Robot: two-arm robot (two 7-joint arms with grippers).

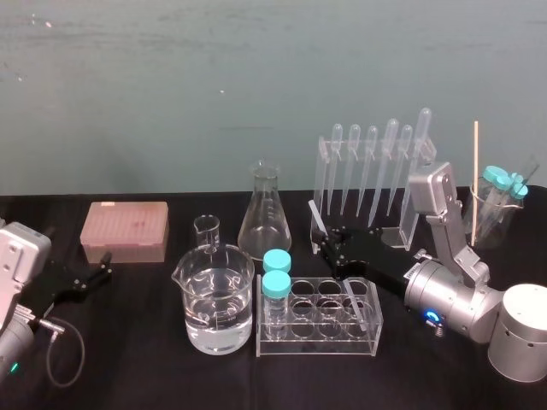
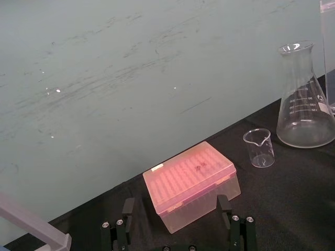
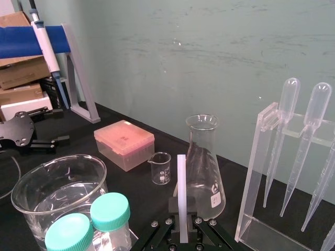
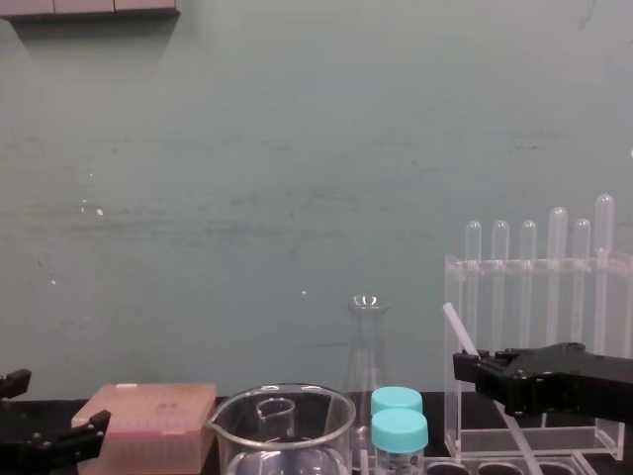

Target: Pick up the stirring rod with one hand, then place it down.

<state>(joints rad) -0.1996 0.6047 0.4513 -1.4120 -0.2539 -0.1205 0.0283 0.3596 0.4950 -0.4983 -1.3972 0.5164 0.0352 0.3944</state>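
The stirring rod is a thin translucent-white stick, tilted, with its top leaning toward the flask. My right gripper is shut on it near the upper end, just behind the clear tube rack. Its lower part slants down into the rack. In the right wrist view the rod stands between the black fingers of the right gripper. The chest view shows the rod sticking up out of the right gripper. My left gripper rests open at the table's left, facing the pink box.
A water beaker stands left of the rack, with two teal-capped vials in the rack's left end. Behind are a small beaker, a flask, the pink box and a pipette stand. A beaker of tubes sits far right.
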